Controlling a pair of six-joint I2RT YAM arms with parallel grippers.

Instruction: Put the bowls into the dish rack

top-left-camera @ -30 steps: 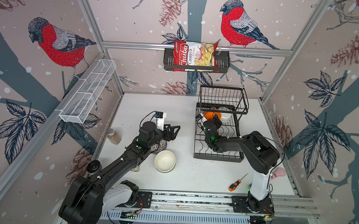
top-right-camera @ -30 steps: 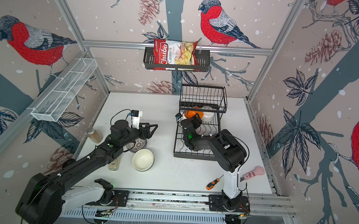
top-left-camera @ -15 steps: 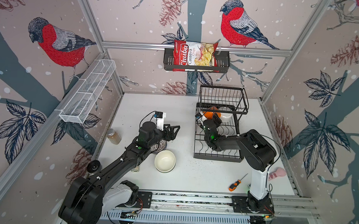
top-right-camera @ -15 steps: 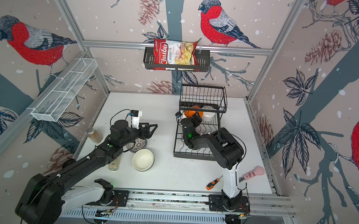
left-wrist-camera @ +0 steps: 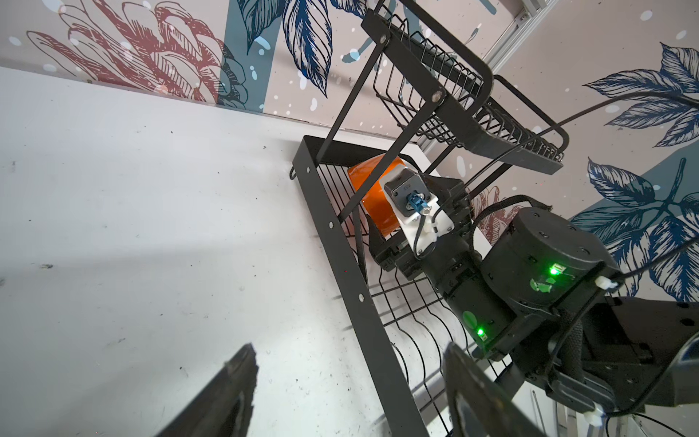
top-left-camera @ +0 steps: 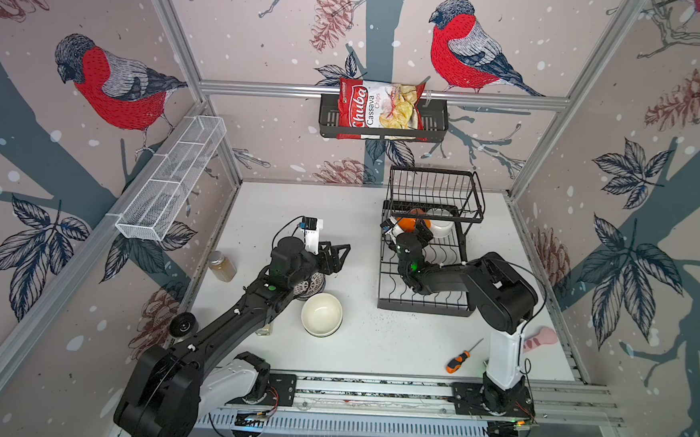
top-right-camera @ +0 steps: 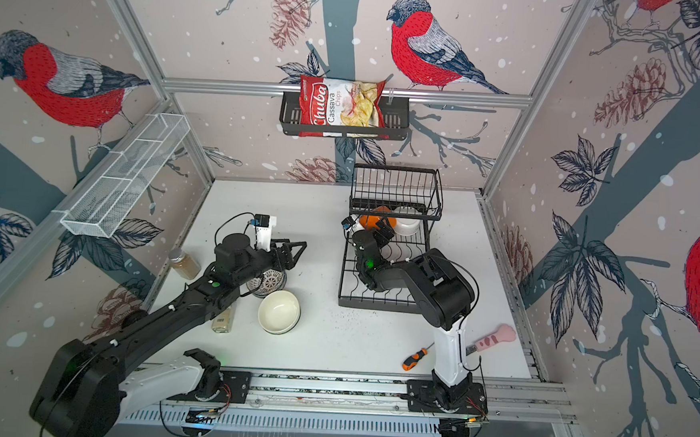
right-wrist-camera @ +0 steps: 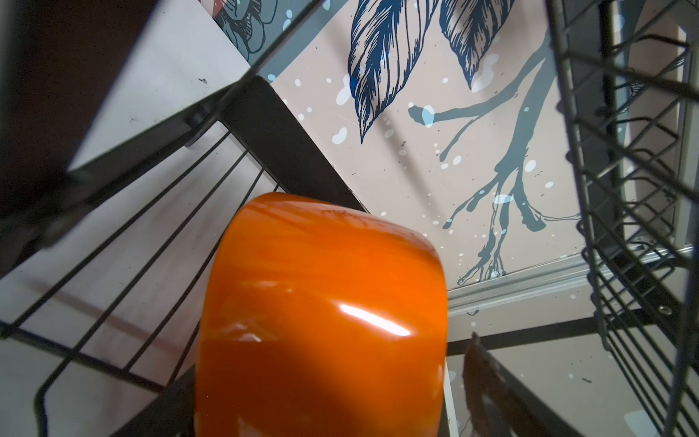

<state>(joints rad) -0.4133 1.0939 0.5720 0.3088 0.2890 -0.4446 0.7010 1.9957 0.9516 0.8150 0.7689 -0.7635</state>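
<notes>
passing a capped jar (top-left-camera: pixel 221 266) near the left edge of the bench (top-left-camera: pixel 299 208). hovering the left end effector (top-left-camera: pixel 342 254) above and just beyond a blue-patterned bowl (top-right-camera: pixel 271 283), fingers (left-wrist-camera: pixel 230 386) spread wide and gripping nothing. judging that bowl, upright and lying back under the wrist, as the likely next pick, with the left arm far nearer than the right. noting a cream bowl (top-left-camera: pixel 321 313) upright just beside it toward the front, close enough to be nudged. reaching the dish rack (top-left-camera: pixel 422 305) farther right and finding an orange bowl (right-wrist-camera: pixel 321 321) tipped on its side at the back of the lower tier, a white bowl (top-left-camera: pixel 442 230) just beside it. standing the right end effector (top-left-camera: pixel 419 232) at the orange bowl, jaws spread, the one visible fingertip (right-wrist-camera: pixel 480 378) showing a gap from the wall, so seemingly not gripping. minding the upper basket (top-left-camera: pixel 435 191) and slanted strut (left-wrist-camera: pixel 359 125) overhead when pulling out. leaving a screwdriver (top-left-camera: pixel 458 359) and a pink handle (top-left-camera: pixel 540 339) well apart at the right.
</notes>
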